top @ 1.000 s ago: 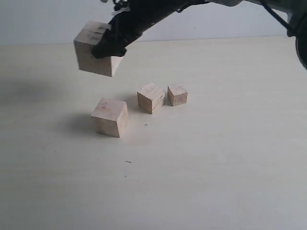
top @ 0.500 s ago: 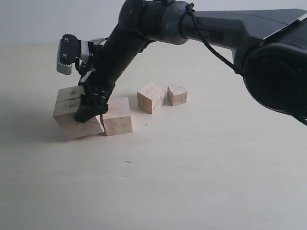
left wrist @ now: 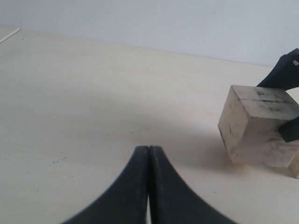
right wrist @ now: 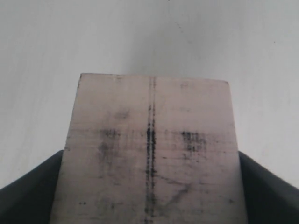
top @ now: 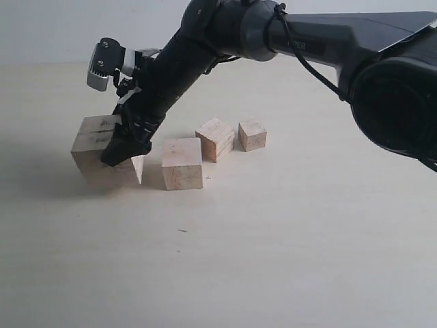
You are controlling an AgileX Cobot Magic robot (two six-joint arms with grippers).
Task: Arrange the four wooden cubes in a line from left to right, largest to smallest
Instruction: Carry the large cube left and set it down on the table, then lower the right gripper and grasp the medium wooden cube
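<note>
The largest wooden cube (top: 92, 152), marked with dark smudges and a groove, sits tilted at the left, its lower edge at the table surface. My right gripper (top: 125, 152) reaches across from the right and is shut on it. In the right wrist view the cube's grooved face (right wrist: 149, 149) fills the space between the two fingers (right wrist: 268, 191). To its right lie the second cube (top: 183, 164), a gap apart, then the third cube (top: 216, 139) and the smallest cube (top: 252, 134). My left gripper (left wrist: 148, 149) is shut on nothing and looks at the largest cube (left wrist: 257, 126) from a distance.
The pale tabletop (top: 287, 232) stretches bare in front of and to the right of the cubes. The right arm's dark links (top: 225, 34) slant over the area behind the row. A pale wall (top: 41, 27) bounds the table's far edge.
The right gripper brought the largest cube down from mid-air to the table at the left. In the last half second the second cube slid right and turned, leaving a gap between the two.
</note>
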